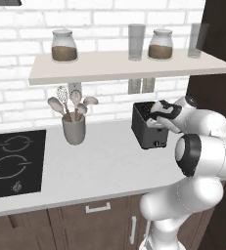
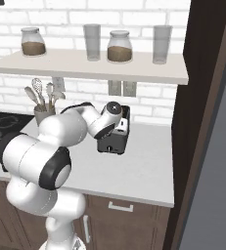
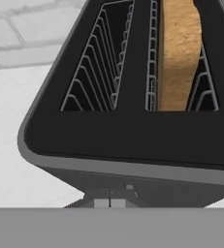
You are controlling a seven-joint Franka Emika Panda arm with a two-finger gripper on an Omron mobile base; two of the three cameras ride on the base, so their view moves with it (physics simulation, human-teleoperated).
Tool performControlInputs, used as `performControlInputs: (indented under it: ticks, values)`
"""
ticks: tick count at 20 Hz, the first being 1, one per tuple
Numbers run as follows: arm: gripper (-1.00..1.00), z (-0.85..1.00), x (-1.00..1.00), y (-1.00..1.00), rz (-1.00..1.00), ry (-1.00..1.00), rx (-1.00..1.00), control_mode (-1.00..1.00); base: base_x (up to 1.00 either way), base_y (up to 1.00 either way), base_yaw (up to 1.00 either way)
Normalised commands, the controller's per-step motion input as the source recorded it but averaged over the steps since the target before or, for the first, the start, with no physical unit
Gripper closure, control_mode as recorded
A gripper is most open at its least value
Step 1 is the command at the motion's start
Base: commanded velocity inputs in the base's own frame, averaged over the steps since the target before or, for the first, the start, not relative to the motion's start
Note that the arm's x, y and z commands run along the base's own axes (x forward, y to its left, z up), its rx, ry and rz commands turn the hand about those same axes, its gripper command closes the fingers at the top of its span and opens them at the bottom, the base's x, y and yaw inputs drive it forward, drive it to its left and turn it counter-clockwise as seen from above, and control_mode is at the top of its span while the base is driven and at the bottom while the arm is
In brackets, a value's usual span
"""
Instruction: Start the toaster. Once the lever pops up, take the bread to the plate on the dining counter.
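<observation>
With bread [image 3: 180,53] standing light and crumbly beyond clenched, empty fingers, hovering at the toaster's front, planning a downward push on its lever.

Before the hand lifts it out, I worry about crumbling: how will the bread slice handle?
The bread looks thin and light, probably stiff yet fragile under a hard pinch. Standing upright in the toaster slot between wire guides, it may snag if pulled tilted.
</observation>
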Motion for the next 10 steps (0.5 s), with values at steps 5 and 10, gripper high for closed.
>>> performControlInputs:
  ticks: [5,10]
  values:
    - [1.00,-0.44,0.00,0.00,0.01,0.00,0.00,-1.00,0.00,0.00,0.00]
    - [1.00,-0.57,0.00,0.00,0.00,0.00,0.00,-1.00,0.00,0.00,0.00]
